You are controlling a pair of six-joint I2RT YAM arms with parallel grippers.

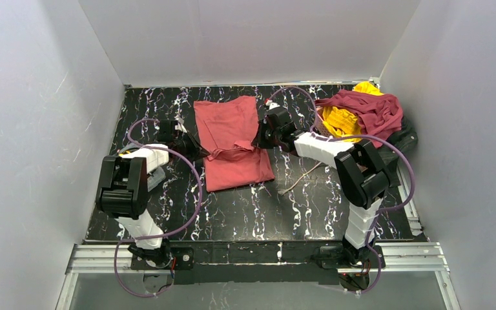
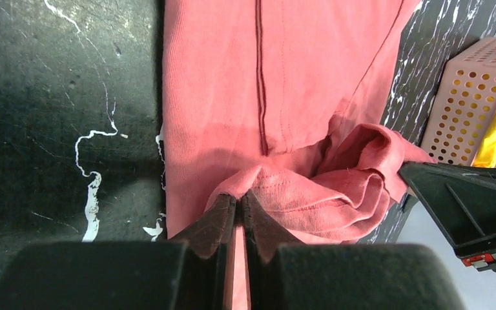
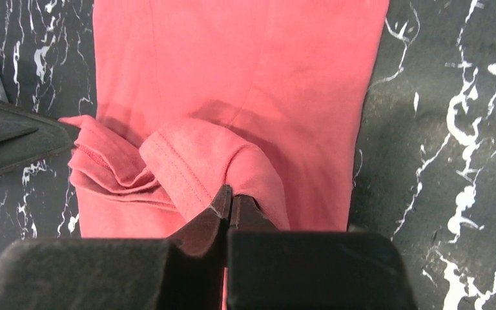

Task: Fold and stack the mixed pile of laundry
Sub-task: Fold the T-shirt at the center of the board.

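A salmon-red garment (image 1: 232, 139) lies flat on the black marbled table, with its middle pulled up into a raised fold. My left gripper (image 2: 239, 197) is shut on the left end of that fold (image 2: 310, 194). My right gripper (image 3: 229, 194) is shut on the right end of the same fold, pinching the hemmed edge (image 3: 187, 168). In the top view the left gripper (image 1: 201, 154) and the right gripper (image 1: 259, 139) face each other across the garment. The rest of the mixed laundry pile sits at the back right: dark maroon (image 1: 369, 108) on top, bright yellow (image 1: 339, 121), and charcoal-black (image 1: 405, 139).
A pink lattice basket (image 2: 468, 97) holds yellow cloth beside the pile. A thin cream cord (image 1: 300, 177) lies on the table (image 1: 245, 213) right of the garment. White walls close in the left, back and right sides.
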